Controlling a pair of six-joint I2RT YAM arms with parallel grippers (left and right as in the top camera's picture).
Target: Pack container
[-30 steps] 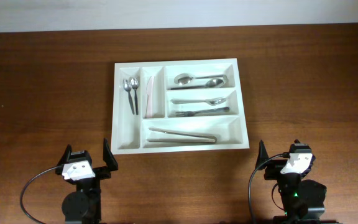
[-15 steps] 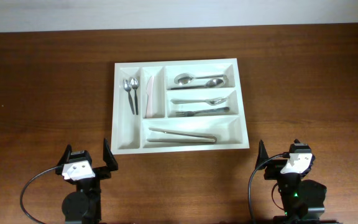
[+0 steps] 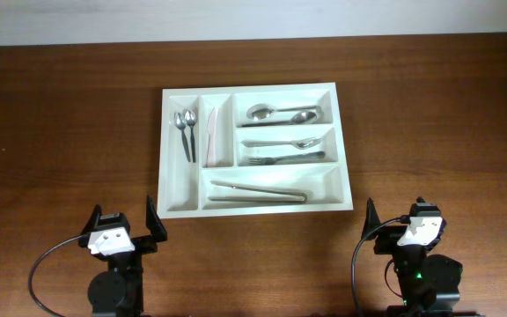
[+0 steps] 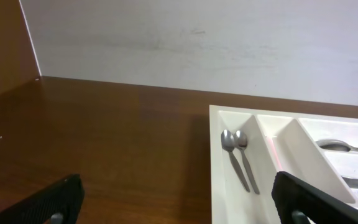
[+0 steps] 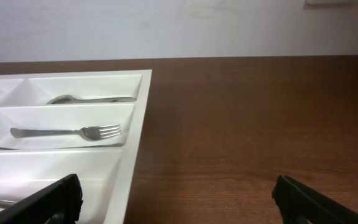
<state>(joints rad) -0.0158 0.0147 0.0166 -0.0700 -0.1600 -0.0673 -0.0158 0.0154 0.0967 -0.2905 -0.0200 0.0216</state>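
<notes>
White moulded plastic, smooth and faintly glossy, forms the large rectangular cutlery tray [image 3: 176, 189]. It lies flat near the middle of the dark brown wood-grain counter [image 3: 60, 132], its long sides parallel to the pale wall [image 3: 236, 18] behind it. Rounded rims and thin upright dividers split the tray into five compartments.

Its leftmost narrow slot holds two small polished steel teaspoons [image 3: 185, 132], side by side with their bowls toward the wall. The slot beside it holds a slim pale knife [image 3: 210, 134]. In the tray's far long compartment lie two larger shiny spoons [image 3: 282, 114]. The middle one carries a steel fork [image 3: 282, 143] and, nearer the arms, another steel fork [image 3: 284, 159], the two apart. The near long compartment holds long straight metal tongs [image 3: 258, 191].

Bare wood runs around the tray on every side, broadest to its left and right.

The black left gripper [image 3: 125, 218] sits just off the tray's near left corner, not touching it. The black right gripper [image 3: 396, 218] sits beyond the near right corner, a little farther off. Both sets of jaws are spread wide and grasp nothing, with open counter between each of them and the tray's near rim.
</notes>
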